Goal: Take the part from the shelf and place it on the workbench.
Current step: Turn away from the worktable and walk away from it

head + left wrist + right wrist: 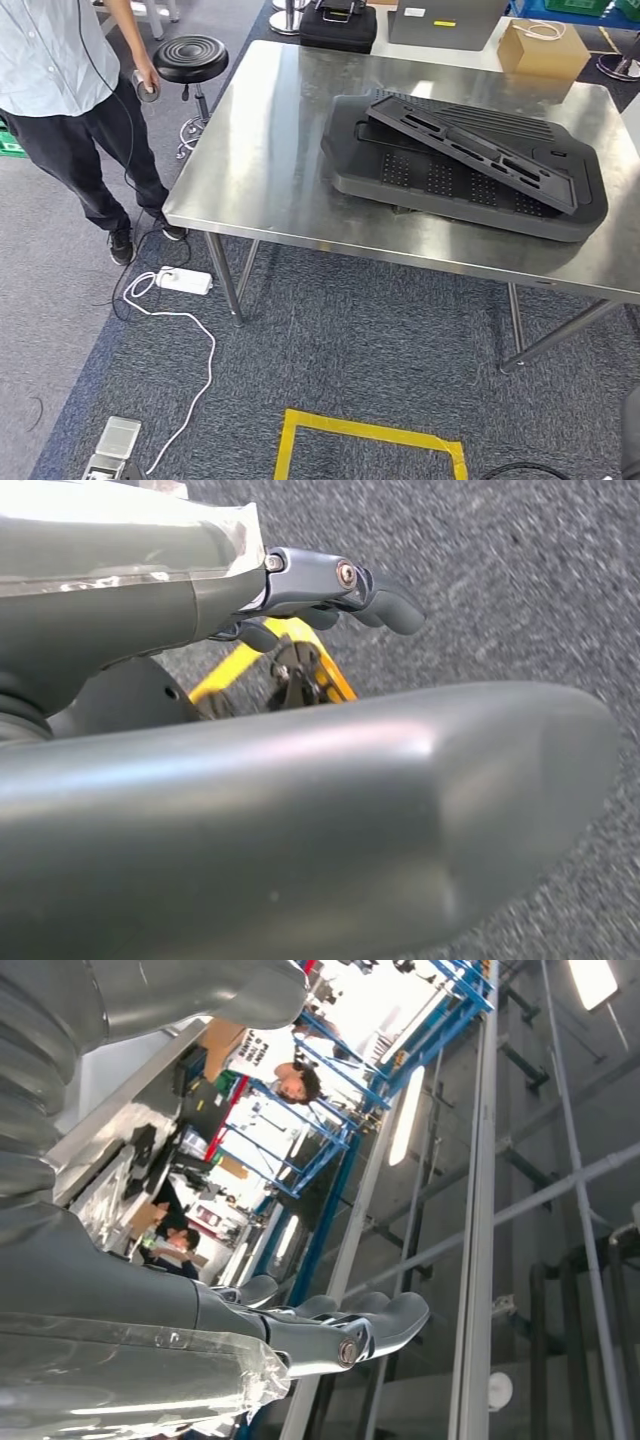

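Observation:
On the steel workbench [256,150] lies a large black perforated part [445,185]. A narrower black slotted panel [468,148] rests slanted on top of it. My left hand [287,800] hangs above grey carpet with its fingers [381,598] stretched out and nothing in them. In the right wrist view my right hand [226,1330] points up toward the ceiling, its fingers [385,1320] straight and holding nothing.
A person [60,90] stands left of the bench beside a black stool [190,57], holding a small grey object. A white power strip [183,281] and its cable lie on the carpet. A yellow tape square [370,440] marks the floor. A cardboard box [542,47] sits beyond the bench.

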Controlling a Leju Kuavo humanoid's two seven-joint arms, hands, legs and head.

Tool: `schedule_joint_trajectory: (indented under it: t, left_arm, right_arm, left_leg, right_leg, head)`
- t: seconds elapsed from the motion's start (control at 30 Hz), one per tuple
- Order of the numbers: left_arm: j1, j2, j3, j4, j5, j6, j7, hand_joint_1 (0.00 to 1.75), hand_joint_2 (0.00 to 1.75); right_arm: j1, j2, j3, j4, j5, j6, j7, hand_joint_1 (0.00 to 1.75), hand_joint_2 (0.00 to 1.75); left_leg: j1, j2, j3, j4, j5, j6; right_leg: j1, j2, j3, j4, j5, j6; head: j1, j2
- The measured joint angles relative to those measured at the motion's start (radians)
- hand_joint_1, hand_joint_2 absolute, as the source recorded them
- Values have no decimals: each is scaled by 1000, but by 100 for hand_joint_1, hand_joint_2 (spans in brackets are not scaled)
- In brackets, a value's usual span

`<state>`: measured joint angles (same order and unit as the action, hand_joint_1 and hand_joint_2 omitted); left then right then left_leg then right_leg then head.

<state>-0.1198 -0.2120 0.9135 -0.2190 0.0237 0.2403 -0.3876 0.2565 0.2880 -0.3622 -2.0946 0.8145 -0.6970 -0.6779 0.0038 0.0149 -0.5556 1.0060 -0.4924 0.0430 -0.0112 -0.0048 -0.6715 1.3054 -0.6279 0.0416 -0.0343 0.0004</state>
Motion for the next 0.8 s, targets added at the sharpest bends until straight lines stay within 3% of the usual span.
schedule_joint_trajectory:
  t: [0.03,0.1,0.17,0.2,0.23,0.3,0.33,0.43,0.47,0.5,0.53,0.57,0.63,0.7,0.73,0.8]
  left_arm:
    - [0,0,0,0,0,0,0,0,0]
    - [0,0,0,0,0,-1,0,0,0]
    - [0,-1,1,0,0,-2,1,0,0]
    - [0,-1,1,0,0,-2,1,0,0]
    - [0,-1,1,0,0,-3,1,0,0]
    - [0,1,3,0,0,-3,0,0,0]
    - [1,2,4,0,0,-2,-1,0,0]
    - [2,5,6,0,0,-2,-2,0,0]
    - [3,6,7,0,0,-2,-2,0,0]
    - [3,7,8,0,0,-2,-2,0,0]
    - [3,7,9,0,0,-2,-2,0,0]
    - [3,7,11,0,0,-2,-2,0,0]
    - [1,8,14,0,0,-3,-2,0,0]
    - [-1,8,15,0,0,-4,-2,0,0]
    - [-2,8,16,0,-1,-5,-2,0,0]
    - [-1,8,18,0,-3,-7,-2,0,0]
  right_arm:
    - [-3,0,2,4,4,0,2,0,175]
    - [-10,0,6,9,9,0,3,0,175]
    - [-17,0,10,11,10,0,5,0,175]
    - [-20,0,11,11,11,0,7,0,175]
    - [-22,0,12,12,12,0,10,0,175]
    - [-26,0,14,15,15,0,16,0,175]
    - [-28,0,16,17,17,0,18,0,175]
    - [-31,0,26,27,26,0,20,0,175]
    - [-32,1,28,31,28,0,20,0,175]
    - [-33,1,29,34,29,0,20,0,175]
    - [-35,1,30,37,29,0,21,0,175]
    - [-36,1,30,40,29,0,21,0,175]
    - [-40,1,31,44,29,0,22,0,175]
    - [-44,1,32,45,30,0,22,0,175]
    - [-46,1,33,46,31,0,22,0,175]
    - [-48,1,35,48,29,0,23,0,175]
  left_leg:
    - [-3,0,-15,1,11,0]
    - [-7,-2,-38,2,32,0]
    - [-10,-4,-51,3,50,-7]
    - [-9,-4,-55,3,60,-12]
    - [-9,-4,-60,2,71,-18]
    - [-7,-7,-75,4,73,-29]
    - [-7,-9,-84,20,47,-34]
    - [-2,-12,-117,170,-105,-46]
    - [0,-12,-122,232,-131,-50]
    - [2,-12,-120,276,-131,-54]
    - [4,-12,-107,295,-109,-57]
    - [7,-12,-81,283,-78,-61]
    - [14,-12,17,171,-51,-66]
    - [16,-13,112,37,-90,-59]
    - [14,-13,134,0,-105,-52]
    - [13,-11,124,-10,-103,-33]
  right_leg:
    - [1,0,27,-10,26,-3]
    - [6,4,127,-125,71,-19]
    - [16,8,238,-287,68,-38]
    - [22,10,270,-339,59,-43]
    - [25,10,281,-366,55,-46]
    - [22,7,269,-380,70,-52]
    - [20,5,256,-384,82,-57]
    - [18,-2,202,-377,119,-68]
    - [18,-4,182,-371,130,-68]
    - [18,-6,161,-362,140,-67]
    - [17,-7,137,-352,149,-65]
    - [16,-8,113,-338,157,-61]
    - [16,-7,67,-303,167,-52]
    - [17,-6,38,-274,176,-42]
    - [18,-6,31,-266,183,-36]
    - [14,-4,18,-261,191,-23]
  head:
    - [0,0]
    - [0,0]
    - [0,0]
    - [0,0]
    - [0,0]
    - [0,0]
    - [0,0]
    - [-2,0]
    - [-2,0]
    - [-2,0]
    - [-2,0]
    - [-2,0]
    - [-3,0]
    - [-2,0]
    - [-2,0]
    - [-1,0]
